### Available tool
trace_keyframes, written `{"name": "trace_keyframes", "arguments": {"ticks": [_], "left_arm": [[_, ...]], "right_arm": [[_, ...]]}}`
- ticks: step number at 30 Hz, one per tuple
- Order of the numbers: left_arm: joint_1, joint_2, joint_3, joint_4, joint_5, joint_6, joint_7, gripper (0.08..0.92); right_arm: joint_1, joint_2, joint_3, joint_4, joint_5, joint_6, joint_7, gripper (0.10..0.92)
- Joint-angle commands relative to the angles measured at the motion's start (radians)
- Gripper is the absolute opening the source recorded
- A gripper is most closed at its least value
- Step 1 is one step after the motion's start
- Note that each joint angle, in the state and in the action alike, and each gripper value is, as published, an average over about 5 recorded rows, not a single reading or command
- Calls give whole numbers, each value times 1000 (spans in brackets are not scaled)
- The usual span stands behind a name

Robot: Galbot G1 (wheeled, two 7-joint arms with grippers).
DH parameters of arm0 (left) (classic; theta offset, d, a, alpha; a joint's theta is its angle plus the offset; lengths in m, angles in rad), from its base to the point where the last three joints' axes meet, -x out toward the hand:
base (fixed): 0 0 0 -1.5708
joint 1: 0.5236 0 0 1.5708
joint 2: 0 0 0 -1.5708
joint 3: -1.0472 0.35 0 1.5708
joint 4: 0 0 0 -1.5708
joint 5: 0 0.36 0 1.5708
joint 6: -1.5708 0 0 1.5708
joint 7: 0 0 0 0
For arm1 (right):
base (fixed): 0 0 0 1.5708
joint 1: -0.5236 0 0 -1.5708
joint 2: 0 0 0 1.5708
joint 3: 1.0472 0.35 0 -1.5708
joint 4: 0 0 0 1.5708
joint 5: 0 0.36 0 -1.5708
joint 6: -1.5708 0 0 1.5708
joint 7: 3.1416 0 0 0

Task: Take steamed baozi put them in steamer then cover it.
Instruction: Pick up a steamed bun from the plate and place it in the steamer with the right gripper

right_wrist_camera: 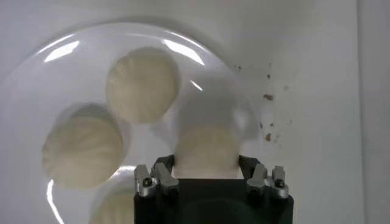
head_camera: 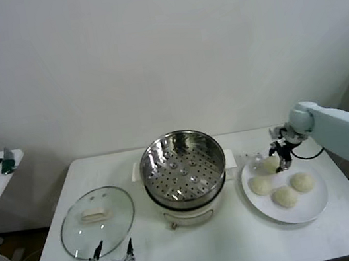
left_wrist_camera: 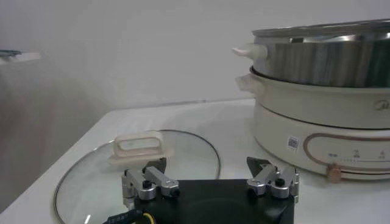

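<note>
The right gripper [right_wrist_camera: 207,173] clasps 1 of 4 steamed baozi [right_wrist_camera: 206,149] on the white plate [head_camera: 308,210] right of the steamer [head_camera: 182,163]. The left gripper [head_camera: 113,254] waits, spread wide, beside the cover [head_camera: 97,220] left of the steamer.

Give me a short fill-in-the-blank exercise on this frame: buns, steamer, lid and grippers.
1. The plate holds ____ buns.
2. The steamer has ____ buns in it.
3. The lid lies flat on the table, on the steamer's ____ side.
4. The right gripper straddles a bun, while the left gripper, by the lid, is ____.

Missing words: four; no; left; open
</note>
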State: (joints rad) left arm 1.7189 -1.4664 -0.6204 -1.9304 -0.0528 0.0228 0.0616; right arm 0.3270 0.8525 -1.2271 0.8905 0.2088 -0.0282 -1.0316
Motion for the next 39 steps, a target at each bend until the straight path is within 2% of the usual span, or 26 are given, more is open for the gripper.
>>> {"name": "trace_keyframes", "arguments": {"ticks": [1,6,9,15,19,24,29,39], "left_arm": [[10,2,1,-21,4,0,-1,823],[16,10,2,-28,5,-3,-1,823],[17,12,1,-28,5,-7,-2,823],[11,10,-5,-32,1,-12,-3,823],[7,9,-10,-31,-2,-12,-4,823],[2,9,-8,-22,-2,-15,-4,823],[-5,10,-5,-13,-2,-15,-4,823],[-11,17,-4,8,0,-23,-4,823]], "right_arm": [[465,12,-281,224,153,111,-29,715],[665,138,-355,323,241,233,-42,716],[702,234,-351,352,240,340,-36,717],[626,391,-345,393,32,507,18,721],[500,440,-307,314,-159,597,66,721],[320,472,-226,128,-367,702,122,721],[194,502,-170,7,-444,744,158,721],[114,575,-125,-128,-481,795,180,720]]}}
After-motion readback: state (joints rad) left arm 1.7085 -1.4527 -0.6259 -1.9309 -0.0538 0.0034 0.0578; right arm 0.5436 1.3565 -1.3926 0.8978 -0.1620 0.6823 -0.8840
